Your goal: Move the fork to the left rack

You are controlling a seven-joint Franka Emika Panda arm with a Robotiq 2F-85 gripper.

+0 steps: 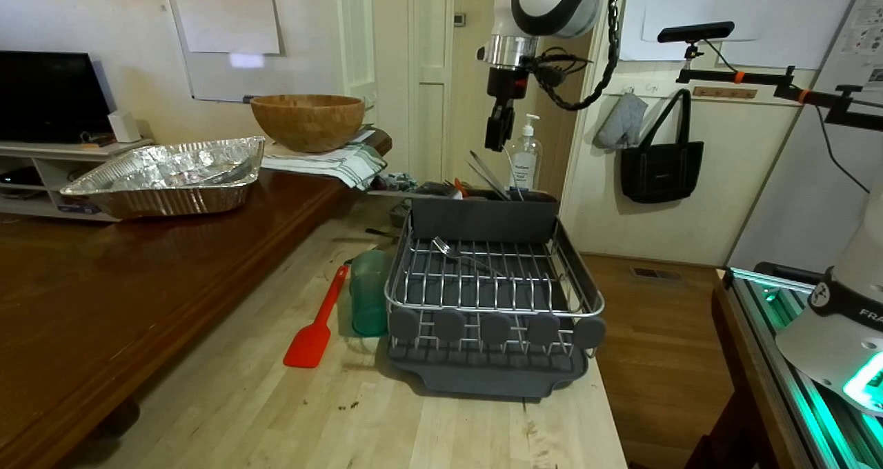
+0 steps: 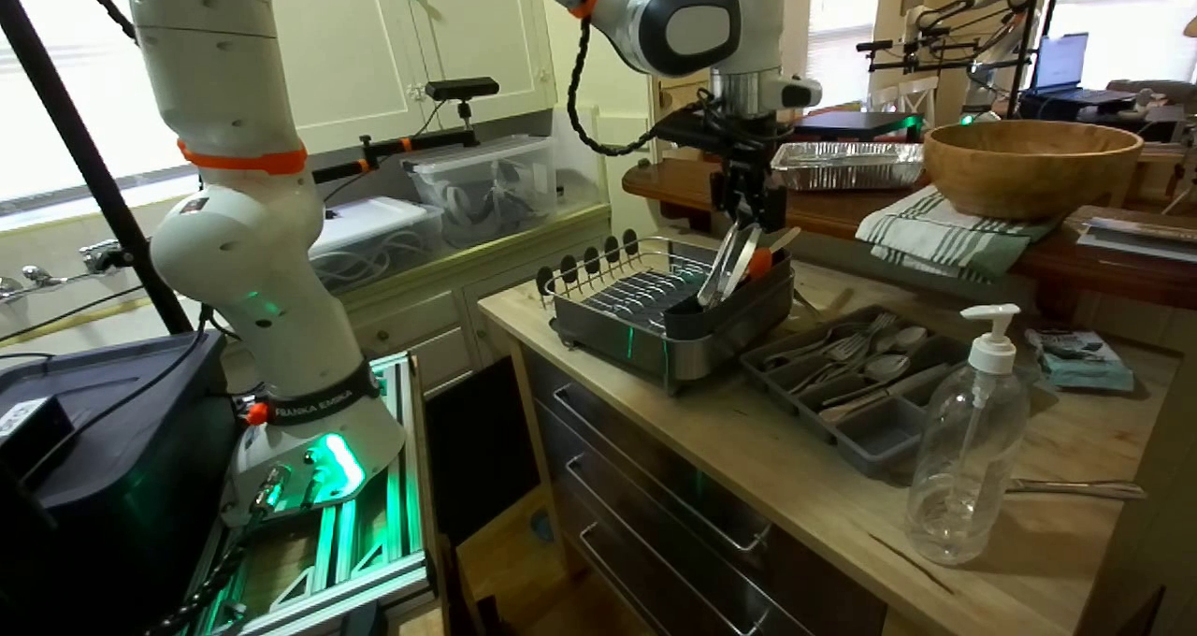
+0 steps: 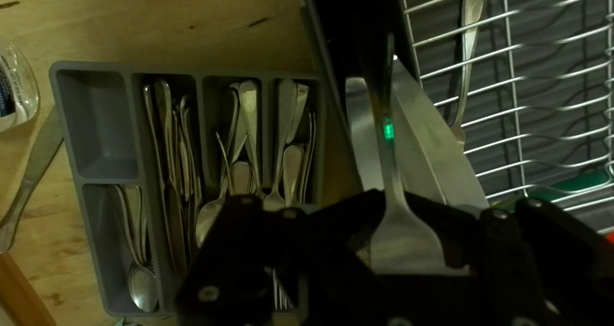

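Note:
My gripper (image 1: 498,141) hangs over the grey utensil holder (image 1: 485,219) at the far end of the dish rack (image 1: 491,312). In the wrist view its fingers (image 3: 392,196) are shut on the neck of a metal fork (image 3: 391,170). The fork's flared head lies toward the palm with its tines hidden, and its handle points down into the dark holder. In an exterior view it is a thin curved line (image 1: 511,165) below the fingers. Another fork (image 1: 442,246) lies on the rack's wires; its handle (image 3: 472,14) shows in the wrist view.
Wide metal blades (image 3: 422,139) stand in the holder beside the held fork. A grey cutlery tray (image 2: 842,365) full of cutlery is beside the rack. A pump bottle (image 2: 968,449) stands past it. A red spatula (image 1: 317,331) and green cup (image 1: 370,293) lie beside the rack.

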